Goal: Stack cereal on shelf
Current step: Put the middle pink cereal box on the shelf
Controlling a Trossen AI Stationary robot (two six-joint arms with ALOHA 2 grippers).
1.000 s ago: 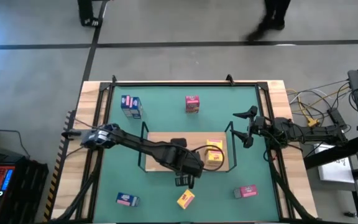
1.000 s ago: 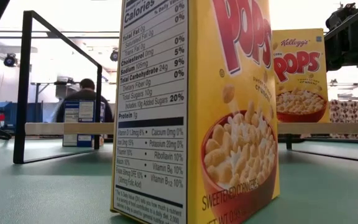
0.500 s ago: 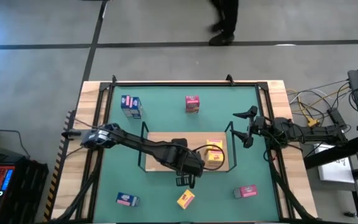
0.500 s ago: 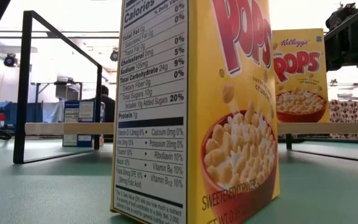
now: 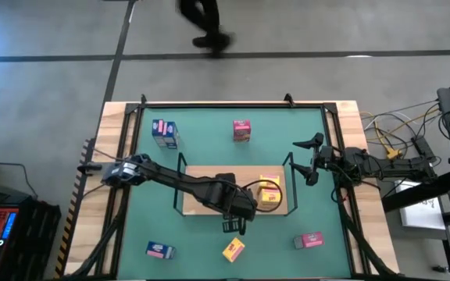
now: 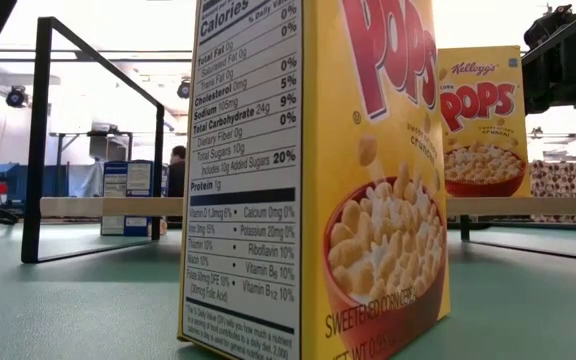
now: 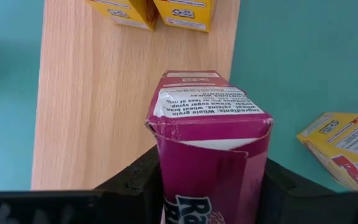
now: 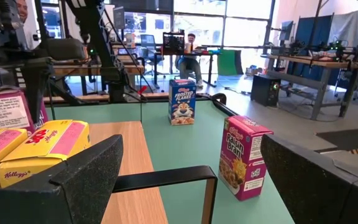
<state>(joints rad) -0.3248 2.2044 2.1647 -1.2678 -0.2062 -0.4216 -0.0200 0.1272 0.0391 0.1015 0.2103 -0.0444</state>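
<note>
My left gripper point(image 5: 233, 211) point(image 7: 210, 177) is over the near part of the light-wood shelf point(image 5: 201, 195) point(image 7: 104, 93), shut on a magenta cereal box point(image 7: 210, 137) point(image 8: 8, 111). Two yellow boxes point(image 5: 269, 191) point(image 8: 42, 146) lie on the shelf's right part. On the green table are a blue box point(image 5: 165, 134) point(image 8: 182, 101) and a magenta box point(image 5: 242, 130) point(image 8: 244, 155), both upright on the far side. A blue point(image 5: 160, 250), a yellow point(image 5: 233, 250) point(image 6: 328, 180) and a magenta box point(image 5: 308, 240) are on the near side. My right gripper point(image 5: 311, 160) point(image 8: 197, 180) waits open by the shelf's right rail. My left gripper pinches the magenta box between its two fingers point(image 7: 138, 183), one on each long side wall point(image 7: 166, 168). The fingers lie along the box, and its flap end point(image 7: 207, 99) sticks out past them. Whether the box touches the shelf I cannot tell.
Thin black rails point(image 5: 180, 183) point(image 6: 43, 140) stand at the shelf's left and right ends, and one point(image 8: 166, 182) lies just ahead of my right gripper. A black frame point(image 5: 209, 105) borders the table. A person point(image 5: 205, 19) walks on the floor beyond the far edge.
Both arms and all boxes have stayed where they were. Only a person beyond the table's far edge has walked toward the left.
</note>
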